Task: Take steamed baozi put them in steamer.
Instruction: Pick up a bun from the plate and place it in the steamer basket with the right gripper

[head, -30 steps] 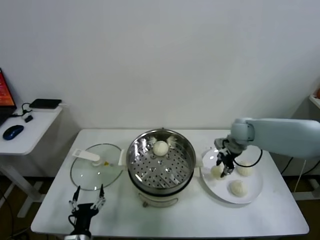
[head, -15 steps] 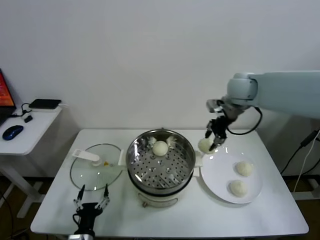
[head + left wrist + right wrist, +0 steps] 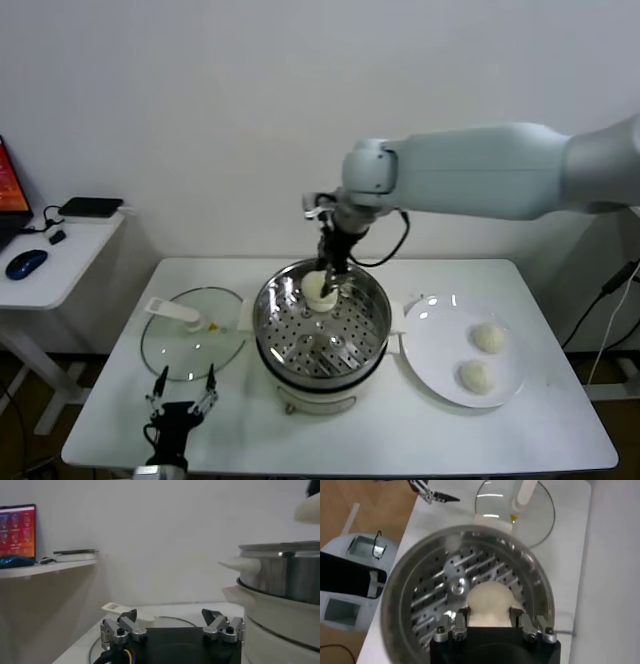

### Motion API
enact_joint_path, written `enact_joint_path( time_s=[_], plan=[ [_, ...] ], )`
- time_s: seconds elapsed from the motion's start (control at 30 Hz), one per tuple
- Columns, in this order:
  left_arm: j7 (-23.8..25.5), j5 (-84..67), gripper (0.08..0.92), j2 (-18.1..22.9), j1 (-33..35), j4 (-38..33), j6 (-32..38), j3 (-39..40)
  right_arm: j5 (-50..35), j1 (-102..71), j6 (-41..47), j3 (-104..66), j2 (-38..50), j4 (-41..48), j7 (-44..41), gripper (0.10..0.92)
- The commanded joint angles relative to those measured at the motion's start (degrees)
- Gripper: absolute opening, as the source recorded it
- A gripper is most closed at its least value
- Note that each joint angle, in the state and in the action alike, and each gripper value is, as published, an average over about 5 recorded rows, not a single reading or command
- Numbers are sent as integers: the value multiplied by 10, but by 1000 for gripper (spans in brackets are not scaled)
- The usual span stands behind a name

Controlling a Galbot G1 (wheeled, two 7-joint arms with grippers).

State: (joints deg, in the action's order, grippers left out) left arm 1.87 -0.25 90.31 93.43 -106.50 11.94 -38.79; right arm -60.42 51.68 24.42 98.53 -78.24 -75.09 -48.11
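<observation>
Right gripper (image 3: pixel 328 272) hangs over the far part of the steamer (image 3: pixel 321 332), its fingers clenched on one steamed baozi (image 3: pixel 489 604). From the right wrist view the bun sits between the two fingers, directly above the perforated tray (image 3: pixel 440 587). Beside the gripper, toward the robot's right, a white plate (image 3: pixel 432 345) carries two more baozi (image 3: pixel 488 338), close to each other but apart. On the other side of the steamer lies a glass lid (image 3: pixel 190 340). Left gripper (image 3: pixel 172 625) rests low near the table's front edge, just in front of the lid, with fingers spread and nothing between them.
</observation>
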Motion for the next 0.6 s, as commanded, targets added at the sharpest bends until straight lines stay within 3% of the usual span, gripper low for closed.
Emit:
enact_joint_path(
  time_s=[0.03,0.6],
  plan=[
    [1,-2,823,0,-3,2,-1,-4,1,-79,30,-33,-81,52,23,551],
    [2,-1,823,4,-10,6,-3,-2,32,-91,20,-10,-60,43,14,555]
  ],
)
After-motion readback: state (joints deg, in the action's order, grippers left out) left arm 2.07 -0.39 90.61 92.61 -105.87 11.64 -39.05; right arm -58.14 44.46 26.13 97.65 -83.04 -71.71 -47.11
